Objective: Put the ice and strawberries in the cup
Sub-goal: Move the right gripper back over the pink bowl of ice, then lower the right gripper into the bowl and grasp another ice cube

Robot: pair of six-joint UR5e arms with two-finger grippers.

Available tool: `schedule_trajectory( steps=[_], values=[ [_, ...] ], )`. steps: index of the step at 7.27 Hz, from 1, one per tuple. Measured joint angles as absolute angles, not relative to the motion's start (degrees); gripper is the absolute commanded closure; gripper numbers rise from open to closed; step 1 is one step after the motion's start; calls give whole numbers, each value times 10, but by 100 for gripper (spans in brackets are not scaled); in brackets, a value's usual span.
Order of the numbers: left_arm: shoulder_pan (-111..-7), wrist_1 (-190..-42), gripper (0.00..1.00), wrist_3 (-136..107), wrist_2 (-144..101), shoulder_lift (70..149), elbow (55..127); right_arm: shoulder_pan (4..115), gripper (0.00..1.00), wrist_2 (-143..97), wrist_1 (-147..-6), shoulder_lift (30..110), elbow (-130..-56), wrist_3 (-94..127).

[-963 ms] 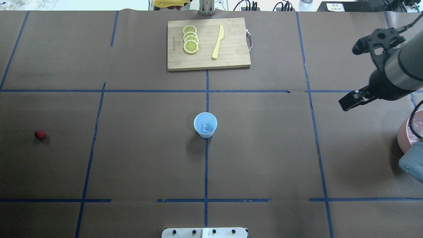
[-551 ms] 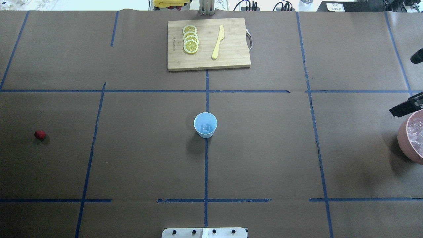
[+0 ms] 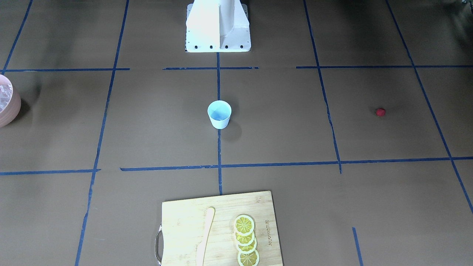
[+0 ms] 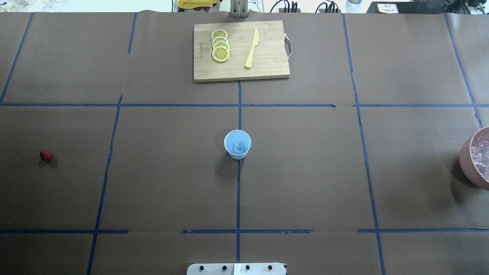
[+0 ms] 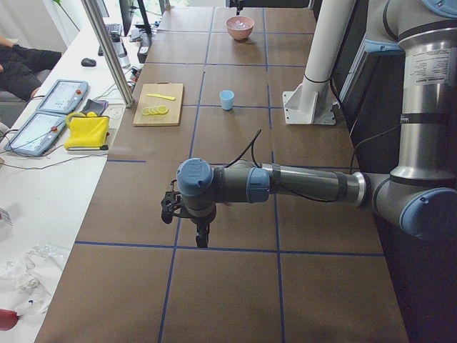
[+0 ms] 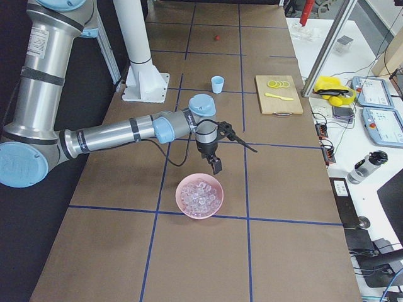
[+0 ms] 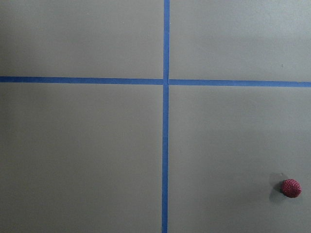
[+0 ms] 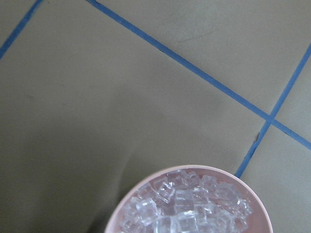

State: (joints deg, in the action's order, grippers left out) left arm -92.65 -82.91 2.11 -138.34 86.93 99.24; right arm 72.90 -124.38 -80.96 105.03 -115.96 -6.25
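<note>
Pale-blue tapered cup (image 4: 237, 155) holds one clear ice cube (image 4: 238, 148); round pink bowl (image 6: 199, 216) holds heaped translucent ice cubes (image 6: 200, 195). Spread of left gripper (image 5: 201, 239) and right gripper (image 6: 234, 157) cannot be told.

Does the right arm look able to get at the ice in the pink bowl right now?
Probably yes: the right gripper hangs close beside the pink bowl, the ice lies uncovered, and nothing stands between them.

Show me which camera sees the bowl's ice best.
The right wrist view: the ice in the bowl is close, cubes distinct. The right side view shows it smaller; overhead and front crop it; left side, tiny.
</note>
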Motion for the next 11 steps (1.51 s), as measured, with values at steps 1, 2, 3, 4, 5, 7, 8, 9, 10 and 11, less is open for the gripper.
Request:
schedule_trajectory(
  steps=[1, 2, 3, 4, 5, 7, 8, 9, 10, 11],
  values=[
    [-926, -829, 0, 21, -1384, 869, 992, 744, 27, -1253, -808, 1051, -1136, -93],
    [-926, -829, 0, 21, -1384, 869, 992, 751, 36, -1258, -807, 1049, -1118, -114],
    [-926, -829, 0, 21, -1384, 870, 993, 754, 37, -1259, -806, 1047, -1102, -127],
    [-926, -829, 0, 21, -1384, 870, 993, 755, 41, -1260, -806, 1045, -1086, -137],
    [-926, -829, 0, 21, -1385, 870, 993, 755, 45, -1262, -806, 1043, -1072, -141],
    [-926, -829, 0, 21, -1384, 870, 994, 755, 53, -1268, -807, 1040, -1057, -140],
    [-927, -829, 0, 20, -1384, 869, 995, 755, 55, -1269, -807, 1036, -1055, -139],
    [-927, -829, 0, 20, -1384, 869, 997, 754, 57, -1269, -807, 1033, -1051, -139],
    [-927, -829, 0, 20, -1384, 869, 998, 753, 57, -1268, -807, 1028, -1043, -139],
    [-927, -829, 0, 20, -1384, 869, 999, 749, 56, -1268, -806, 1024, -1034, -140]
  ],
)
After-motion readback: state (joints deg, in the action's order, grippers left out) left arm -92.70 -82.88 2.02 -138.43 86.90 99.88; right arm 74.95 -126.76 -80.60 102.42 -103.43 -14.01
